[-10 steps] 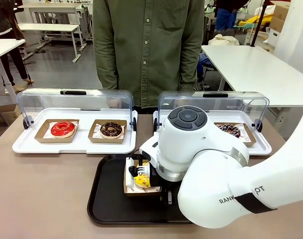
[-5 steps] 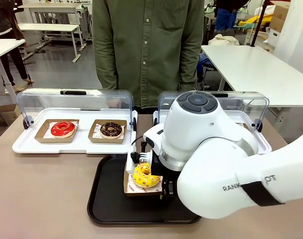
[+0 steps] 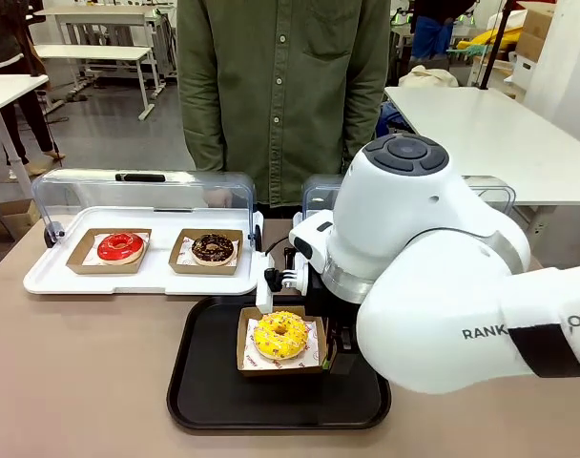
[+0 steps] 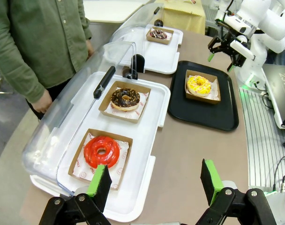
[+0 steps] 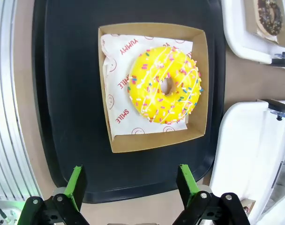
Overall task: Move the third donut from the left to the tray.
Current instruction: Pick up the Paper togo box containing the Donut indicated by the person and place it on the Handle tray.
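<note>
Your right gripper point(image 5: 128, 187) had its green-padded fingers point(image 5: 76, 183) spread wide with nothing between them, rising from the bottom edge of the right wrist frame, and in the front view it hung just right of the holder near the frame's centre. Directly above those fingers in the wrist picture sat the third donut point(image 5: 164, 85), yellow icing and sprinkles up, square in its brown cardboard holder point(image 5: 153, 142) on a printed paper liner. The holder rested flat on the tray point(image 5: 67, 84), fully inside the rim, so the placement looked done to me. The step in hand was the retreat: you would have done well to lift straight away from the tray before swinging sideways, so a pad could not catch the holder's near wall and drag it. Your left gripper point(image 4: 154, 185) also stood open and empty at the bottom of the left wrist frame, off to the side of the white tray point(image 4: 133, 187) holding the red-iced donut point(image 4: 101, 151) and the chocolate donut point(image 4: 125, 98).
</note>
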Tool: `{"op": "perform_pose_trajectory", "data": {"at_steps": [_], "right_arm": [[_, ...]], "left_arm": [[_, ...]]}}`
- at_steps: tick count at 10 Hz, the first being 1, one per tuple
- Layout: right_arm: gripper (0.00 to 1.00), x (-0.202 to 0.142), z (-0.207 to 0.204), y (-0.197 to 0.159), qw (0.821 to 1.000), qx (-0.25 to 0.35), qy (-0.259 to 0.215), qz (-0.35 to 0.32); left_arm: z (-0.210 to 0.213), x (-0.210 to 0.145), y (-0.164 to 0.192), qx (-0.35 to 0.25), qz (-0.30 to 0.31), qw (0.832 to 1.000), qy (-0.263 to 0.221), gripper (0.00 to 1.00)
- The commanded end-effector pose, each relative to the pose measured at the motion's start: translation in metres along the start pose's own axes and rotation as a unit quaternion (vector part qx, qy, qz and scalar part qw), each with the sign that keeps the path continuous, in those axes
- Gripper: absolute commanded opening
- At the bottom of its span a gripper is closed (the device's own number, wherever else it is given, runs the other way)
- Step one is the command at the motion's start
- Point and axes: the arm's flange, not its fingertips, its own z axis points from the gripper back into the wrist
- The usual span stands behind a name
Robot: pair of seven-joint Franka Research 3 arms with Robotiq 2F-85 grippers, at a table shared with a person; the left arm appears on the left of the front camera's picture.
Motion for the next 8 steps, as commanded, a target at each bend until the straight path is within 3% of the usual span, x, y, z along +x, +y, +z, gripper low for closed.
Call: {"op": "perform_pose_trajectory", "data": {"at_steps": [1,8], "right_arm": [[1.00,0.0035,-0.0057,0.0016,1.000,-0.006,0.001,-0.002],[1.00,0.0035,-0.0057,0.0016,1.000,-0.006,0.001,-0.002]], "left_arm": [[0.0003,0.0020,-0.0007,0.000,-0.003,1.000,-0.001,1.00],[0.0003,0.0020,-0.0007,0.000,-0.003,1.000,-0.001,1.00]]}}
